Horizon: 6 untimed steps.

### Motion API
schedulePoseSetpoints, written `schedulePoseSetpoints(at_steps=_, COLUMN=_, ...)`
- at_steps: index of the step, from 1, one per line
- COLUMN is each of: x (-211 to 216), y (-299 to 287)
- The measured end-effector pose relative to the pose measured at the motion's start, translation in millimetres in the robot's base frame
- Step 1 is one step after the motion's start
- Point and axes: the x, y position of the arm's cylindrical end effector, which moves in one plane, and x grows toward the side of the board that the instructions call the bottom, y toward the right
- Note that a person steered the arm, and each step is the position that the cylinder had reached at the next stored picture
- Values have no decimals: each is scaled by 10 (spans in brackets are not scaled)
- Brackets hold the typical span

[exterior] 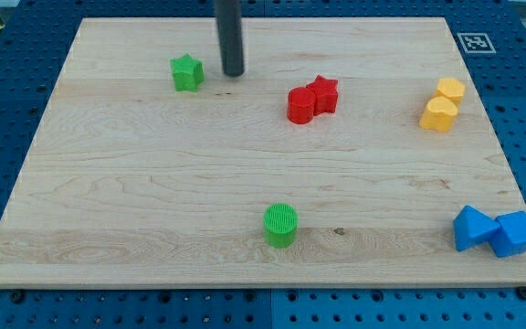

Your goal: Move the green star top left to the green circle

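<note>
The green star (187, 72) lies near the view's top left on the wooden board (135, 183). The green circle (280, 225), a short cylinder, stands near the view's bottom centre. My tip (234, 74) rests on the board just right of the green star, a small gap apart from it. The rod rises straight out of the view's top.
A red cylinder (300, 105) and a red star (323, 94) touch each other right of centre top. Two yellow blocks (442, 103) sit at the right. Two blue blocks (494, 230) sit at the bottom right corner.
</note>
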Motion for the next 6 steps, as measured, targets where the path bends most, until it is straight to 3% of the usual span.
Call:
schedulePoseSetpoints(at_steps=1, x=-316, y=-310)
schedulePoseSetpoints(at_steps=2, x=-47, y=-692)
schedulePoseSetpoints(at_steps=3, x=673, y=-456)
schedulePoseSetpoints(at_steps=4, x=789, y=-316)
schedulePoseSetpoints(at_steps=6, x=91, y=-662)
